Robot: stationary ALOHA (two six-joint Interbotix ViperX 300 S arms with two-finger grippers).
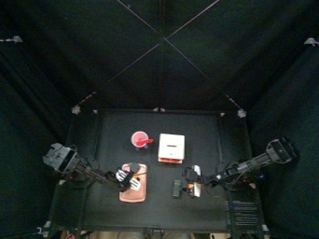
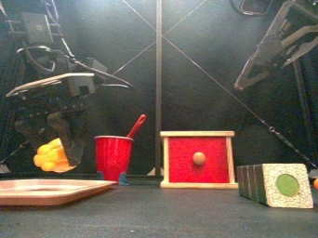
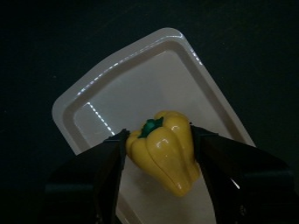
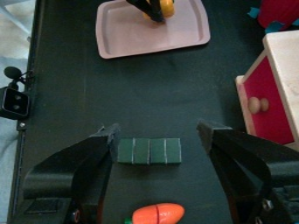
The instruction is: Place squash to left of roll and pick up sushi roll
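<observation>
Black table (image 4: pixel 70 105) | left fingers (image 3: pixel 163 157) grip squash (image 3: pixel 166 153) over pink board (image 3: pixel 117 87) | right fingers (image 4: pixel 158 149) spread above sushi roll (image 4: pixel 149 151)

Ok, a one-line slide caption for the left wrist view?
Left gripper holds the yellow squash above the pink tray.

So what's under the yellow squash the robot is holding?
The pink tray lies right below the squash, which the left gripper holds above it. The squash covers part of the tray.
</observation>
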